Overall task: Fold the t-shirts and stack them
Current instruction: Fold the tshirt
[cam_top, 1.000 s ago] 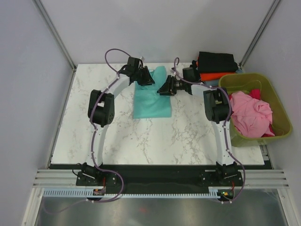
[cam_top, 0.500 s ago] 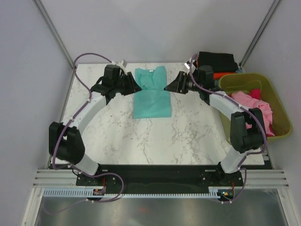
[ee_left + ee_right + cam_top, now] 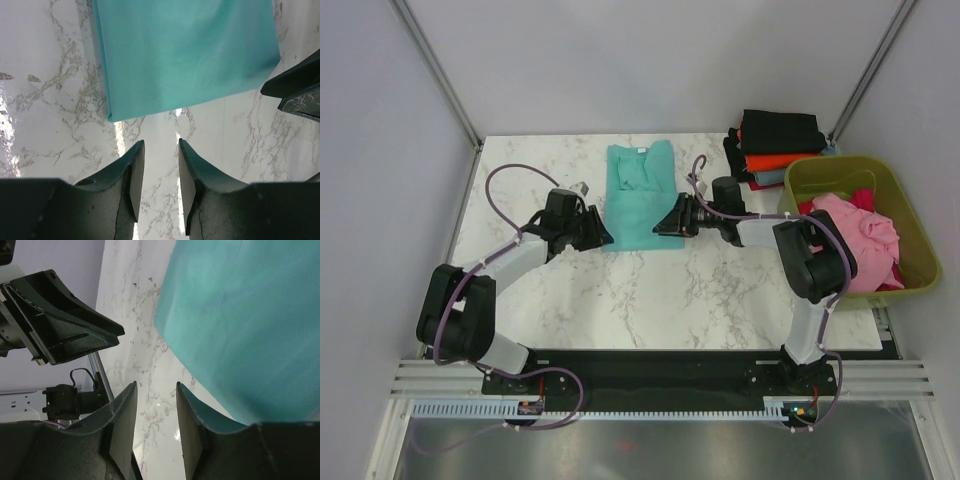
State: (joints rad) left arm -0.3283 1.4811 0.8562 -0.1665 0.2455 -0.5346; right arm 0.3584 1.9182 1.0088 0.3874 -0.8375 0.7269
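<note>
The left gripper [image 3: 159, 150] and right gripper [image 3: 154, 390] have narrow, empty jaws beside the folded teal cloth t-shirt [image 3: 642, 205].

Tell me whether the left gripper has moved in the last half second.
Yes: the left gripper moved back from the teal t-shirt's left side to its near corner.

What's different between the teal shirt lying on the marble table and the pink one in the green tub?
The teal cloth t-shirt lies flat and smooth, folded into a narrow strip; the pink cloth t-shirt is crumpled in a heap. The teal one rests on the white marble table; the pink one sits inside the olive-green plastic tub. Both are soft, plain-coloured cloth.
</note>
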